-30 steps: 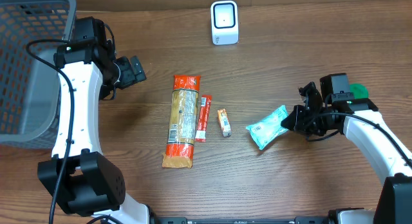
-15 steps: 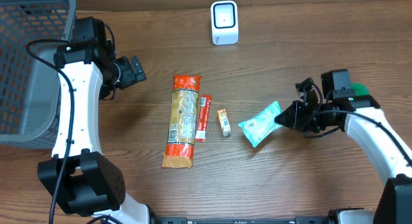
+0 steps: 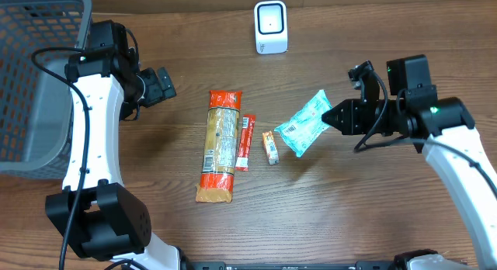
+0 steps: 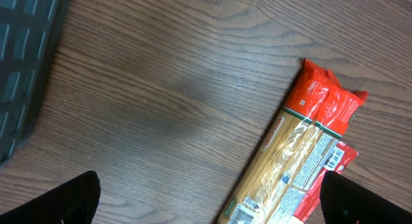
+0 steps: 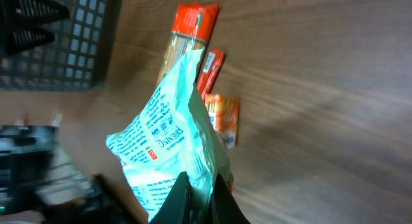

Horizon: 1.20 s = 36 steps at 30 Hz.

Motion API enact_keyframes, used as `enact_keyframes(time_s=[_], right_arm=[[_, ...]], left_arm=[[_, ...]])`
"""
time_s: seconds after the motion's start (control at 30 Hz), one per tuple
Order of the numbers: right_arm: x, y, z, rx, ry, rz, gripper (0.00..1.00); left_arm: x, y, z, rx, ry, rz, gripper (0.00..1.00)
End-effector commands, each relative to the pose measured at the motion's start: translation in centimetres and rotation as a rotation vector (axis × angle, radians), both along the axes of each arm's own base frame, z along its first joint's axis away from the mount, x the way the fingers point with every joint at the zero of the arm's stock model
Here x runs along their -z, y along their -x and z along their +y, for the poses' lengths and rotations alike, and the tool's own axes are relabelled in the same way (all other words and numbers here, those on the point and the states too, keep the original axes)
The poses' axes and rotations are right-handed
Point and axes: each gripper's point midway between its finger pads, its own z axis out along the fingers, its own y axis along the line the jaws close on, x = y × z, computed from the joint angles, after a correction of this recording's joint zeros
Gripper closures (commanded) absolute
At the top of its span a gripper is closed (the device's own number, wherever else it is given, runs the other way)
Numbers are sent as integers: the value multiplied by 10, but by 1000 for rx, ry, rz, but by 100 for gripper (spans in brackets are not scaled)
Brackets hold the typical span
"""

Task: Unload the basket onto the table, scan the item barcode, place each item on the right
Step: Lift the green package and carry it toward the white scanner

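**Right gripper holds the pouch up, short of the scanner**

Overhead: the right gripper [image 3: 331, 115] is clamped on one end of a mint-green pouch [image 3: 304, 123]. It holds the pouch above the table [image 3: 373, 216], just right of the row of goods and well apart from the white scanner [image 3: 271, 26]. What looks like a barcode sits near the pouch's free end, facing up, though it is too small to be sure. The pouch reads as light, soft film, likely slick and prone to flop or twist. The sealed end, away from the code, is the sound place to pinch. The left gripper [image 3: 163, 84] is spread wide and holds nothing, near the grey basket [image 3: 31, 76]. The part of the basket in view shows nothing inside. Pasta [image 3: 220, 146], a red stick [image 3: 245, 143] and an orange packet [image 3: 270, 147] lie side by side.

Left wrist: both fingers [image 4: 67, 199] stand far apart over bare wood, with the pasta's red end at right and the basket's corner at left.

Right wrist: the pouch rises crumpled from the closed fingers [image 5: 172, 210], print side showing.
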Motion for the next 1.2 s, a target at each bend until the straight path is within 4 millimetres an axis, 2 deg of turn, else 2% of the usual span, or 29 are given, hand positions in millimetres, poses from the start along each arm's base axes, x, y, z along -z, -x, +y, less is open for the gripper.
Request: enact_keyframes(time_s=[0.0,0.17,0.33,0.57,0.67,0.8,1.03,1.17], right_arm=[[-24,-10,-4,28,127,-176,96],[-41,-23,4,-33,271,-381,96],[-85,-48,2,2,430,-609,97],[-151,-65,10,27,405,-697,97],[-165,-75,15,17,414,-696,97],[-153,-92,20,-6,449,-674,97],[-98,-118,32,-87,525,-592,96],[-67,-142,27,-83,695,-609,96]], left_arm=[[-4,-3,-1,21,-10,-12,0],[-4,-3,-1,21,-10,-12,0],[-4,-3,-1,21,-10,-12,0],[-4,-3,-1,21,-10,-11,0],[-4,-3,-1,21,-10,-12,0],[-4,-3,-1,21,-10,-12,0],[-4,-3,-1,21,-10,-12,0],[-4,-3,-1,21,-10,-12,0]])
